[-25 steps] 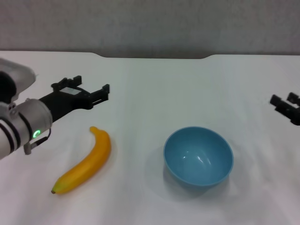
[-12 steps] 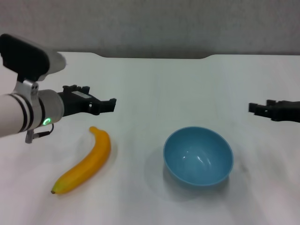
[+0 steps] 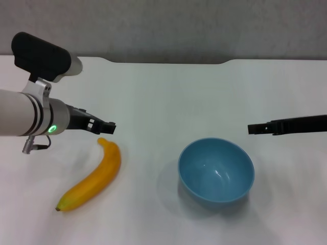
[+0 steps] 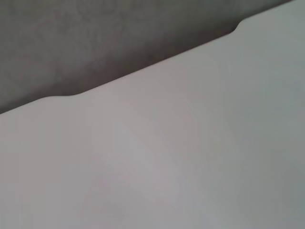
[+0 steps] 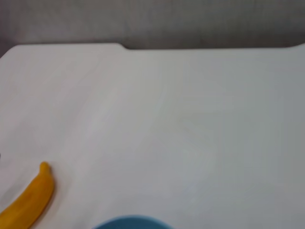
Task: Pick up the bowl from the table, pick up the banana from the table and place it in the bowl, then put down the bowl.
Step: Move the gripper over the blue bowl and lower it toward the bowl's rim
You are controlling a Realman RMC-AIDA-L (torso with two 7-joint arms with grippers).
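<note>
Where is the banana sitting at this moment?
In the head view the banana lies on the table on the robot's left, apart from the bowl to its right, with the left gripper just beyond its stem end.

We count one bowl (image 3: 216,171), one banana (image 3: 93,176), one table (image 3: 168,97), and two grippers: the left gripper (image 3: 106,127) and the right gripper (image 3: 254,128).
</note>
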